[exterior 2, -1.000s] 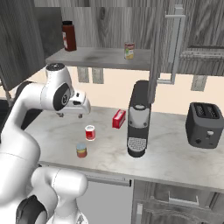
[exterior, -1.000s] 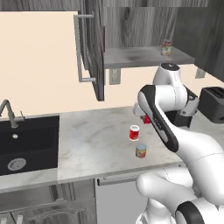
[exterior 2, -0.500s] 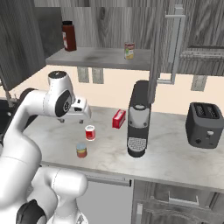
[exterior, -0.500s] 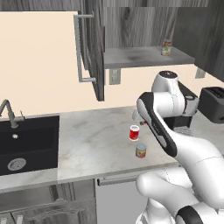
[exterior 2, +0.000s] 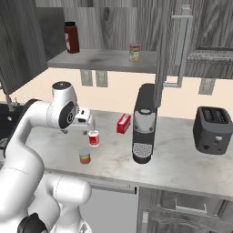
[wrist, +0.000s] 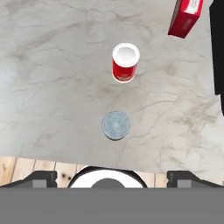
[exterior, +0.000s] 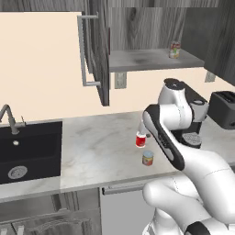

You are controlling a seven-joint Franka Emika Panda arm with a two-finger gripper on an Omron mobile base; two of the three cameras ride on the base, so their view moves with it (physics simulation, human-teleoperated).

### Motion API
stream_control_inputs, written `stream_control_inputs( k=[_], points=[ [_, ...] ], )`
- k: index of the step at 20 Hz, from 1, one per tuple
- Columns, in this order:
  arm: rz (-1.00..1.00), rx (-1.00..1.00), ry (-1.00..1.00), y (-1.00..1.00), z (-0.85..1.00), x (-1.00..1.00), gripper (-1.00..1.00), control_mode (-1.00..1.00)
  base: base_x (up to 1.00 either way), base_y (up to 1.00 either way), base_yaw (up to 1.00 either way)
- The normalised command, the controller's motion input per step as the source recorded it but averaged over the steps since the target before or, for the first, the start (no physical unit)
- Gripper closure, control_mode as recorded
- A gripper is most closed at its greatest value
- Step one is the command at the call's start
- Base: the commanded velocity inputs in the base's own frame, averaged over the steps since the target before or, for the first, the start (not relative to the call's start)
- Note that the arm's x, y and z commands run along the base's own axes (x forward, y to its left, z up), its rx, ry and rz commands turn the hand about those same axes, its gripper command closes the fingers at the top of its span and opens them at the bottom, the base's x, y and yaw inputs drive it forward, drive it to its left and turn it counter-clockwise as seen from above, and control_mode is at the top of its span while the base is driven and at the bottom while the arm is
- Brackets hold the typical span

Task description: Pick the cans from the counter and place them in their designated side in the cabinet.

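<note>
Two cans stand on the grey marbled counter [exterior: 98,144] [exterior 2: 182,159]. The red can with a white band [exterior: 141,139] [exterior 2: 93,138] [wrist: 125,62] is upright, and the yellow-orange labelled can [exterior: 147,158] [exterior 2: 84,156] [wrist: 116,125] stands a little nearer the counter's front edge. My gripper [exterior 2: 89,127] [wrist: 112,180] hangs open above them, pointing down, with its fingertips [wrist: 41,179] far apart and nothing between them. The wall cabinet [exterior: 151,59] [exterior 2: 104,59] is open, its grey shelf showing.
A small can [exterior: 175,49] [exterior 2: 134,52] and a dark red jar [exterior 2: 70,37] stand on the shelf. A red box [exterior 2: 123,123] [wrist: 186,17], black coffee machine [exterior 2: 144,123] and toaster [exterior 2: 214,129] lie right of the cans. The black sink [exterior: 27,147] is far left.
My hand has come down toward the counter, closer over the two cans. The cans have not moved.
</note>
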Motion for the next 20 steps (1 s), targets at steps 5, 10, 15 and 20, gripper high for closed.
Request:
stream_control_inputs(
  k=[5, 10, 15, 20],
  points=[
    [0.00, 0.00, 0.02, 0.00, -0.27, 0.00, -1.00, -1.00, 0.00, 0.00, 0.00],
    [0.00, 0.00, 0.00, 0.00, -0.26, 0.00, -1.00, -1.00, 0.00, 0.00, 0.00],
    [0.00, 0.00, 0.00, 0.00, -0.24, 0.04, -1.00, -1.00, 0.00, 0.00, 0.00],
    [0.00, 0.00, 0.00, 0.00, -0.24, 0.07, -1.00, -1.00, 0.00, 0.00, 0.00]
  ],
)
